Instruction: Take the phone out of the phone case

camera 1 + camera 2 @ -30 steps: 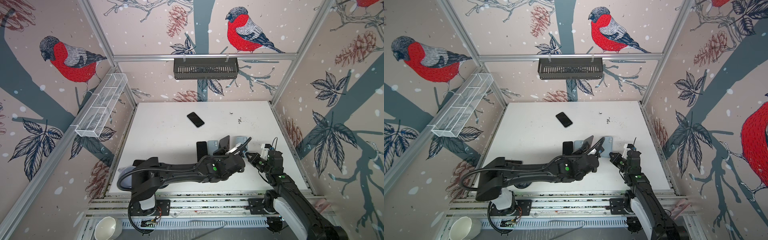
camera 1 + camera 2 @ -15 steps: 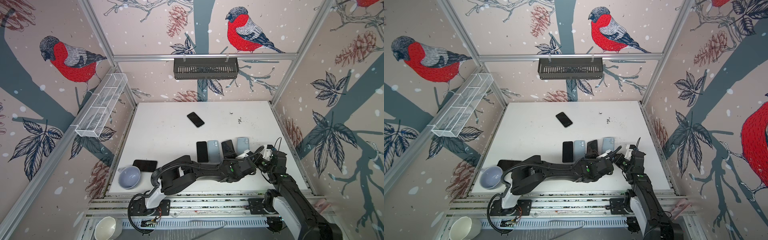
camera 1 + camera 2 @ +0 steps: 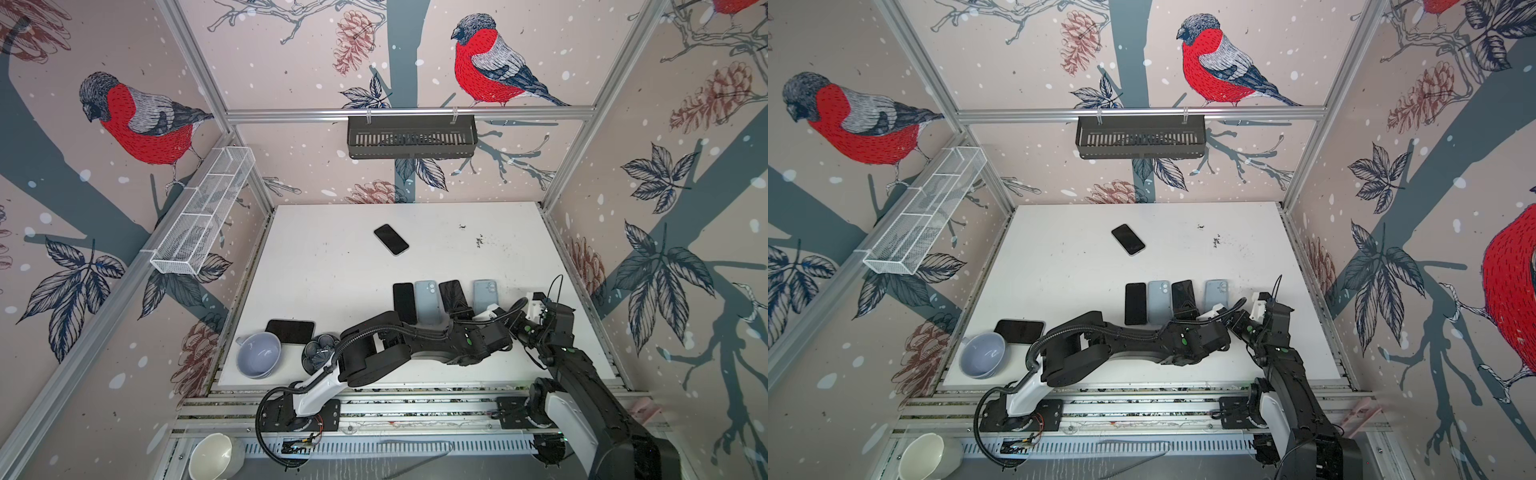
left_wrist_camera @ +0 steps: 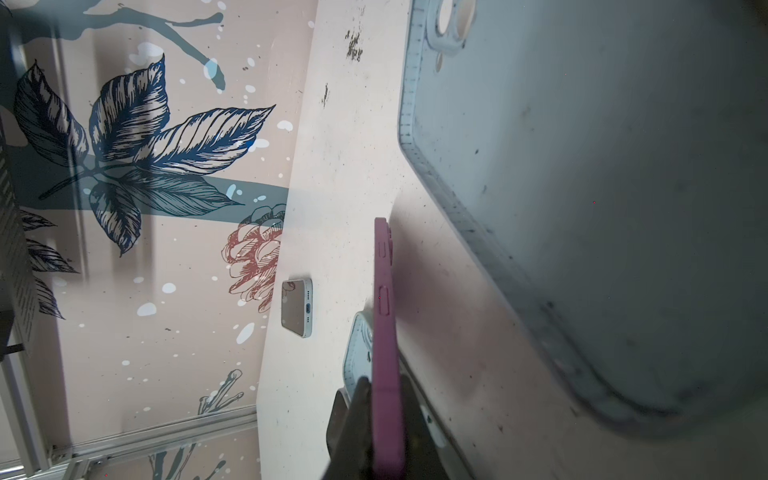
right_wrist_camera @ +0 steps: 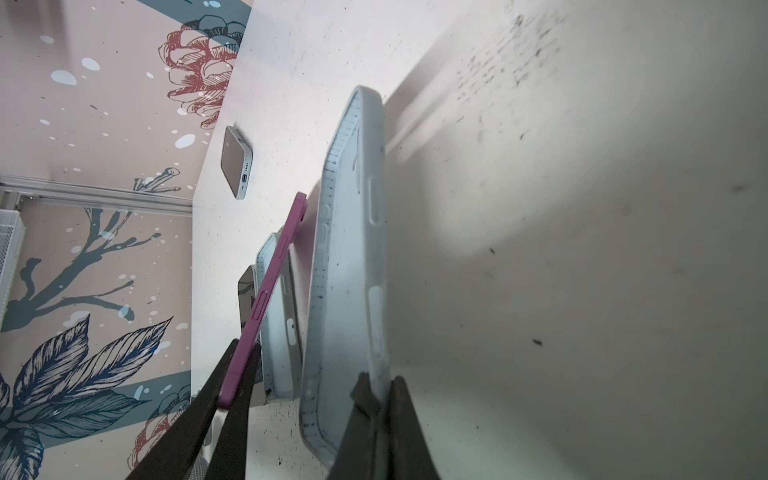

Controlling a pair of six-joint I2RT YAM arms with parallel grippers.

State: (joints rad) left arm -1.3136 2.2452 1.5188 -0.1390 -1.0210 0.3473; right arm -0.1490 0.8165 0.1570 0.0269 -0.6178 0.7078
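The phone [image 3: 453, 293], purple-edged with a black screen, is out of the light blue phone case [image 3: 484, 292]; in both top views they lie side by side at the right end of a row. My left gripper [image 4: 386, 399] is shut on the phone's near end. The left wrist view shows the phone [image 4: 384, 316] edge-on, with the case [image 4: 602, 187] filling the space beside it. My right gripper [image 5: 380, 390] is shut on the case's [image 5: 353, 270] near side wall. The right wrist view shows the phone [image 5: 266, 299] apart from the case, tilted, in the left fingers [image 5: 199, 415].
A black phone [image 3: 404, 302] and another light blue case [image 3: 428, 301] complete the row. A lone phone [image 3: 391, 239] lies farther back. Front left are a black phone [image 3: 290, 331], a lavender cup [image 3: 258, 355] and a dark dish [image 3: 321, 352]. Baskets [image 3: 411, 137] hang on the walls.
A second ago the phone and the case were raised and tilted close together. Both have come down side by side into the row, and the left arm has lowered its gripper.
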